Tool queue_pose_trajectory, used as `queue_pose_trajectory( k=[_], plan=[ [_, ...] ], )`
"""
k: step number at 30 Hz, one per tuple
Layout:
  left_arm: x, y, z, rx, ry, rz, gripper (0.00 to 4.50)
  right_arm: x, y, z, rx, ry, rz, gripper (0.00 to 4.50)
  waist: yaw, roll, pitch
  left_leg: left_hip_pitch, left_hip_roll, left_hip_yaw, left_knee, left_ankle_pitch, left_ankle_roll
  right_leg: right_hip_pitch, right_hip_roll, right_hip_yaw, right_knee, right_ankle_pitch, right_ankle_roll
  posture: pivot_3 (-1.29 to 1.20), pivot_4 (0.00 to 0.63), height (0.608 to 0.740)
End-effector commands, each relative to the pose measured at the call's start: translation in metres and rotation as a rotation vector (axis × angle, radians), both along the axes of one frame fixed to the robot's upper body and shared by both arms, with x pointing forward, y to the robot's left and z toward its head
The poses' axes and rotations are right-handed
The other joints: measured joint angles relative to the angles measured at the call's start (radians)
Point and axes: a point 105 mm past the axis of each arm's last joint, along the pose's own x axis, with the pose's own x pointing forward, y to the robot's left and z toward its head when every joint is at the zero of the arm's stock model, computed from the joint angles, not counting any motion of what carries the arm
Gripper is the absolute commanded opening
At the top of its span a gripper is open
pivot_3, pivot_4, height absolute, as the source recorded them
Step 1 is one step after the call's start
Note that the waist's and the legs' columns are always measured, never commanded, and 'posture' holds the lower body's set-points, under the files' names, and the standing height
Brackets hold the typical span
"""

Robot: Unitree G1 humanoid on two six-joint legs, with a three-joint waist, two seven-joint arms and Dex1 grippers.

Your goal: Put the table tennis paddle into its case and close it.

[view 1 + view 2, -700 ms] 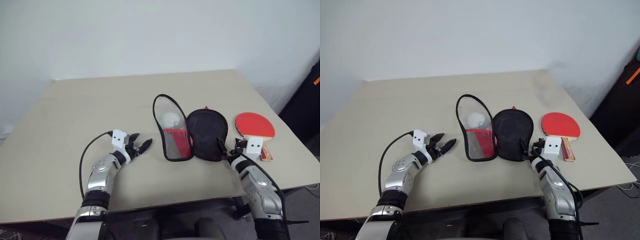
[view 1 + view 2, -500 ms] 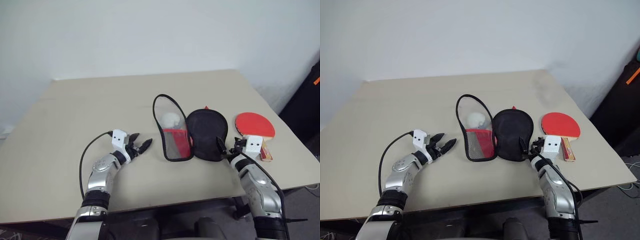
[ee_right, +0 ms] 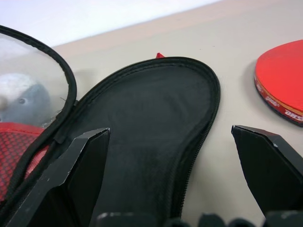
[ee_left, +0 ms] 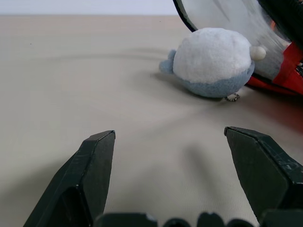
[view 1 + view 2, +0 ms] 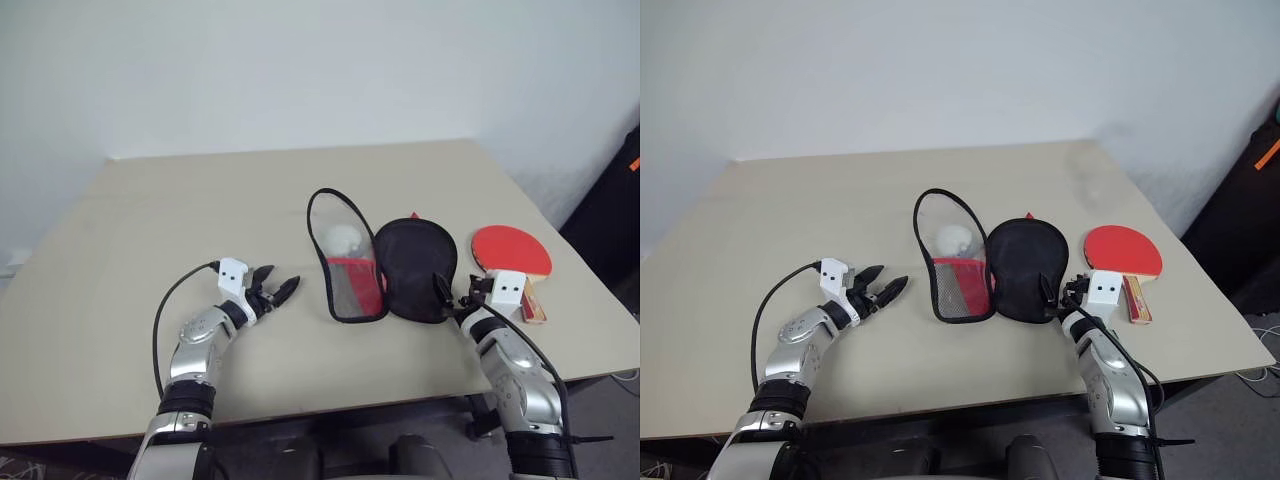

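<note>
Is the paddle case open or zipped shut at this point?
Open. The case lies spread flat on the table, black lining up beside its clear half; the table tennis paddle lies outside it.

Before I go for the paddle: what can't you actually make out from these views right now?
- Paddle handle: head views, mostly behind the right gripper and its camera block.
- Plush toy by the case: seen through the clear half in the head views; left wrist view hides its far side.
- Case zipper pull: too small to find.
- Paddle in right wrist view: cut off by the frame edge.
</note>
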Motion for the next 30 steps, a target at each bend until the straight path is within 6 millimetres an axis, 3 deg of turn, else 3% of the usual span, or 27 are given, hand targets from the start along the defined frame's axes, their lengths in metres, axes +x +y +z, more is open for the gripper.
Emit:
queue_pose_trajectory(
  k=[1,8,14,18,21,30],
  plan=[
    [0.01,-0.014,0.02,-0.004,-0.059,-0.043,3.9,-0.001,-0.015,0.012,0.003,-0.038,-0.061,4.43,0.001,0.0,0.0,0.0,0.0,0.0,0.0,0.0,0.0,0.0,0.0,0.0,0.0,0.0,0.0,0.0,0.0,0.74],
    [0.014,-0.027,0.014,0.028,-0.003,-0.079,3.9,-0.014,-0.06,0.027,-0.011,-0.048,-0.221,4.43,-0.002,0.0,0.0,0.0,0.0,0.0,0.0,0.0,0.0,-0.001,0.0,0.0,0.0,0.0,0.0,0.0,0.0,0.74],
    [0.01,-0.033,0.018,0.03,0.023,-0.168,3.9,-0.031,-0.082,0.038,-0.034,-0.055,-0.288,4.43,-0.001,0.0,0.0,0.0,0.0,0.0,0.0,0.0,0.0,0.0,0.0,0.0,0.0,0.0,0.0,0.0,0.0,0.74],
    [0.004,-0.033,0.024,0.026,0.048,-0.251,3.9,-0.039,-0.098,0.031,-0.07,0.021,-0.31,4.43,-0.001,0.0,0.0,0.0,0.0,0.0,0.0,0.0,0.0,0.0,0.0,0.0,0.0,0.0,0.0,0.0,0.0,0.74],
    [0.005,-0.03,0.03,0.042,0.048,-0.282,3.9,-0.039,-0.108,0.019,-0.064,0.102,-0.296,4.43,-0.001,0.0,0.0,0.0,0.0,0.0,0.0,0.0,0.0,0.0,0.0,0.0,0.0,0.0,0.0,0.0,0.0,0.74],
    [-0.003,-0.028,0.039,0.06,0.053,-0.418,3.9,-0.023,-0.116,0.017,-0.044,0.208,-0.198,4.43,-0.002,0.0,0.001,0.0,0.0,0.001,0.001,0.0,0.0,0.0,0.0,0.001,0.0,0.0,0.0,0.0,0.0,0.74]
  ],
)
